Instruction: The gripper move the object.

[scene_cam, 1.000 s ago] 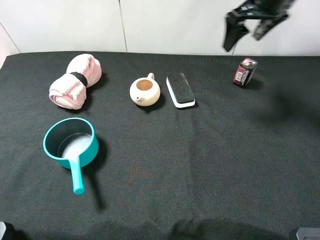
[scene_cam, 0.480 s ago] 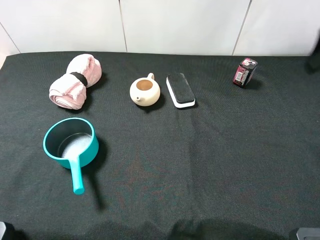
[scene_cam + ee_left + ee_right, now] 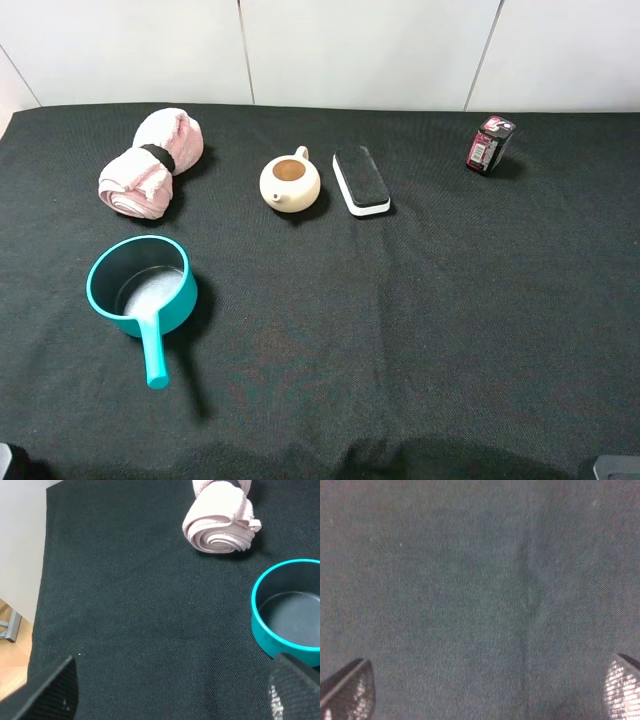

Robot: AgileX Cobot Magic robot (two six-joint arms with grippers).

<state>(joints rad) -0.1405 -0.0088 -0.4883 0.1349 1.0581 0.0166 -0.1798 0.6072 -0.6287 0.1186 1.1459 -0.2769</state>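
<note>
The object (image 3: 361,180), a flat rounded block with a black top on a white base, lies on the black cloth right of a cream teapot (image 3: 290,183). No gripper is near it in the exterior high view. My left gripper (image 3: 170,695) is open and empty, its fingers (image 3: 47,692) wide apart over the cloth near the table's left edge. My right gripper (image 3: 485,687) is open and empty, its fingertips (image 3: 347,687) over bare black cloth. The object is out of view in both wrist views.
A rolled pink towel (image 3: 152,162) lies at the back left and also shows in the left wrist view (image 3: 220,522). A teal pot (image 3: 142,290) with a handle sits at the front left. A small red-black packet (image 3: 489,144) stands at the back right.
The right arm, seen high at the back right one second ago, has moved out of the exterior view. The things on the table have not moved.
</note>
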